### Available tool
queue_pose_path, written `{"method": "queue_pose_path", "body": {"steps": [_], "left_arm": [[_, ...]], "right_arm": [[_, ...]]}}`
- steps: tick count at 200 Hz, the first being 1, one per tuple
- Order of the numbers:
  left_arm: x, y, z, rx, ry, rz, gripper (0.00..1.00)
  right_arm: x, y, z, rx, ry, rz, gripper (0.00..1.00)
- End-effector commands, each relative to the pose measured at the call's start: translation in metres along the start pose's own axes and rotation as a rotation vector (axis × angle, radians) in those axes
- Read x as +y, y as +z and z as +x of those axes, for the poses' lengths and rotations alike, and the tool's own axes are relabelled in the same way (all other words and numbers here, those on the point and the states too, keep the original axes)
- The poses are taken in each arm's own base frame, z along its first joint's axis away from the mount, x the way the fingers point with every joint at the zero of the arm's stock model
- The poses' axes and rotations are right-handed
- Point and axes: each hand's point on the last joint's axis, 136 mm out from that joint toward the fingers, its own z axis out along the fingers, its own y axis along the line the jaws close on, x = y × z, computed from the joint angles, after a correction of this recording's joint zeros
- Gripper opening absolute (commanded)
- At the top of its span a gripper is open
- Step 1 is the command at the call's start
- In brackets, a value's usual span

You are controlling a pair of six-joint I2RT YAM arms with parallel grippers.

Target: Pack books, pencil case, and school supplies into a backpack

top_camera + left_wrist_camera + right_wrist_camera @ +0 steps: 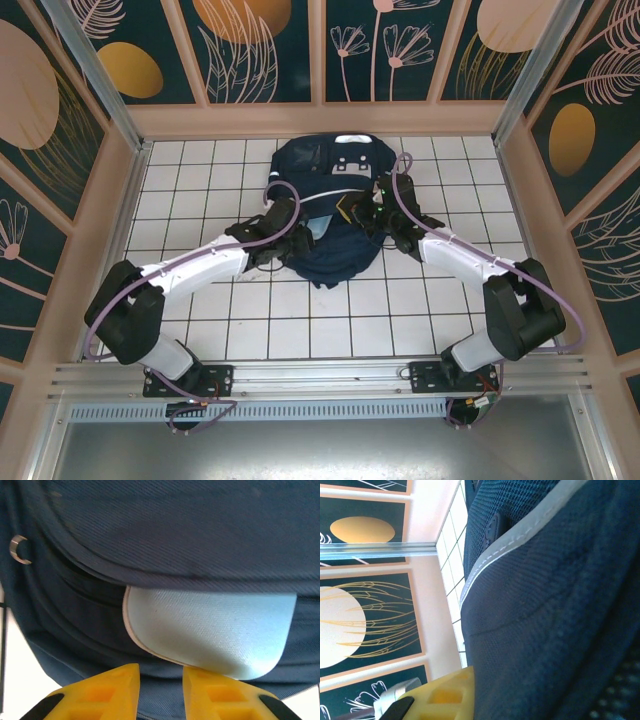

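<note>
This looks like a robot test booth in a lab. A table (200, 330) with white tiles sits in the middle. All around the table stand walls (260, 50) with painted pictures of flowers and leaves, held by shiny metal posts (97, 75). At the near edge of the table, two robot arms (190, 270) are bolted to a metal rail (320, 378)

White tiled tabletop (250, 330), dark grout, centre. Peach-framed wall panels (265, 45), dark teal with orange discs and pale leaf drawings, 9 through 12 to 3 o'clock. Aluminium posts (95, 70) at 10 and 2 o'clock. Metal rail (320, 375) at 6 o'clock. Even light.
</note>
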Motion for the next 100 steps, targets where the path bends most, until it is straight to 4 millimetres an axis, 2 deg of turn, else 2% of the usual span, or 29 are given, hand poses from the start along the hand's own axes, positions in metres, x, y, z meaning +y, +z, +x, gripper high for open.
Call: {"method": "queue_pose_path", "body": {"steps": [1,26,57,80,100], "left_arm": [[-0.003,0.006,-0.041,-0.146,-0.02,0.03,0.35],[-0.014,0.015,-0.054,-0.153,-0.068,0.118,0.44],[-0.007,0.02,-0.067,-0.171,-0.107,0.101,0.57],[0.003,0.017,-0.07,-0.199,-0.144,0.077,0.57],[0.017,0.01,-0.077,-0.243,-0.186,0.048,0.53]], "right_arm": [[0.037,-0.013,0.008,0.02,-0.06,-0.086,0.0],[0.037,-0.012,0.007,0.021,-0.059,-0.086,0.0],[0.034,-0.012,0.008,0.023,-0.053,-0.08,0.0],[0.034,-0.012,0.008,0.024,-0.054,-0.082,0.0],[0.034,-0.012,0.008,0.023,-0.056,-0.083,0.0]]}}
